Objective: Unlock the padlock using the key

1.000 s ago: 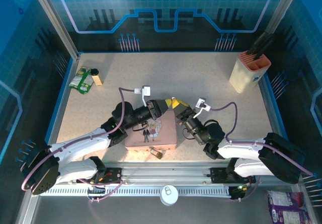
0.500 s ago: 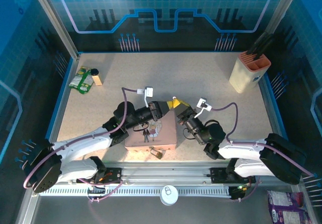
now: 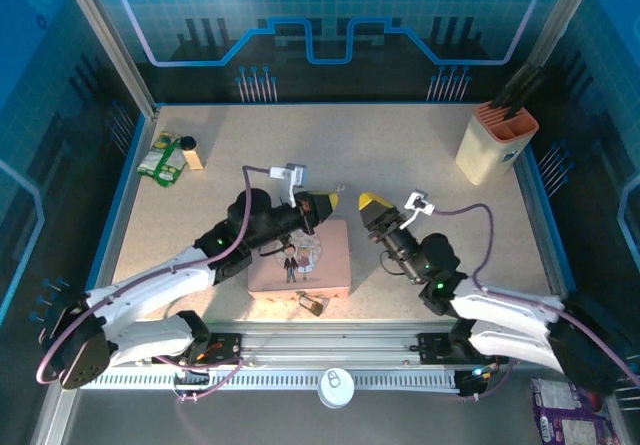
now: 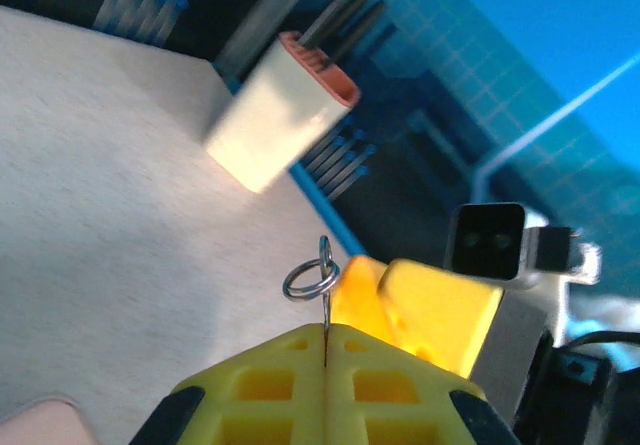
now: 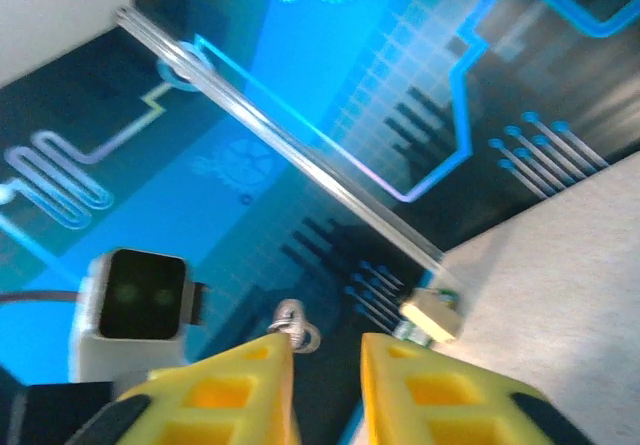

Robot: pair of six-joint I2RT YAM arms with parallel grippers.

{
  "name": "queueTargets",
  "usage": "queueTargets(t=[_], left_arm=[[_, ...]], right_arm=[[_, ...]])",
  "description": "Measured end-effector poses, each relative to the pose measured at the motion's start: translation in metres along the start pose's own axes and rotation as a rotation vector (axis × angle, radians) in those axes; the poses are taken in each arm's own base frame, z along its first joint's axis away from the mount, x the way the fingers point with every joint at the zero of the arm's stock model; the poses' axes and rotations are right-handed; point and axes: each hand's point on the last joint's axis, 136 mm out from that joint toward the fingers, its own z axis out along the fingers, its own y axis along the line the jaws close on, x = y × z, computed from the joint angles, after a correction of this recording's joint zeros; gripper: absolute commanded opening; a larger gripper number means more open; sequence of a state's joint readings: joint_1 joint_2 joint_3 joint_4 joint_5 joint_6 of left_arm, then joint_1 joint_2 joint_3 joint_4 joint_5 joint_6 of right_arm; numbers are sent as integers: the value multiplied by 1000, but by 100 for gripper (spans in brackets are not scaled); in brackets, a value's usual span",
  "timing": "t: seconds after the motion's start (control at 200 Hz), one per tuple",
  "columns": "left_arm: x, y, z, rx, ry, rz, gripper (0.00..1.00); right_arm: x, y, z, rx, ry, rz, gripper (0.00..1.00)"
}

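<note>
Yellow left pincer pressed together on the key, ring end free; right pincer slightly spread.

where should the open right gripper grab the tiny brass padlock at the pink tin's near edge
Probably the brass padlock by its body, not the thin shackle: it is the widest solid part. Come from above on the near side, since the pink tin blocks its far side.
</note>
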State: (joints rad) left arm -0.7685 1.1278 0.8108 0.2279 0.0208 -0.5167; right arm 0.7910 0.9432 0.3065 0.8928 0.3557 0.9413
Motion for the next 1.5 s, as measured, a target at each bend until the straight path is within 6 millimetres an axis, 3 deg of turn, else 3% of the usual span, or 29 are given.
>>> queueTargets(t=[0.12, 0.22, 0.33, 0.41, 0.47, 0.55, 0.76, 1.011, 1.221, 1.316, 1.496], left_arm=[[-30, 10, 17, -195, 83, 236, 0], [-32, 37, 44, -375, 244, 413, 0], [8, 88, 62, -554, 536, 597, 0], [46, 122, 53, -638, 763, 726, 0], [63, 131, 41, -647, 889, 813, 0], [64, 123, 33, -612, 937, 901, 0], [46, 74, 13, -414, 820, 1111, 0], [88, 53, -24, -67, 807, 1340, 0], [80, 27, -22, 69, 692, 1438, 0], [76, 41, -13, 8, 717, 1496, 0], [89, 101, 13, -194, 956, 1602, 0]], right_arm=[[-28, -15, -6, 162, 38, -79, 42], [-36, -34, -24, 264, 82, -125, 42], [-30, -61, -43, 370, 149, -144, 42], [-21, -74, -51, 418, 204, -144, 42], [-12, -81, -55, 438, 249, -139, 42], [0, -85, -55, 444, 308, -128, 43], [27, -90, -49, 424, 425, -36, 43], [37, -76, -42, 355, 469, 48, 43], [40, -63, -36, 291, 490, 95, 42], [42, -62, -36, 285, 499, 102, 42], [40, -62, -38, 292, 493, 103, 42]])
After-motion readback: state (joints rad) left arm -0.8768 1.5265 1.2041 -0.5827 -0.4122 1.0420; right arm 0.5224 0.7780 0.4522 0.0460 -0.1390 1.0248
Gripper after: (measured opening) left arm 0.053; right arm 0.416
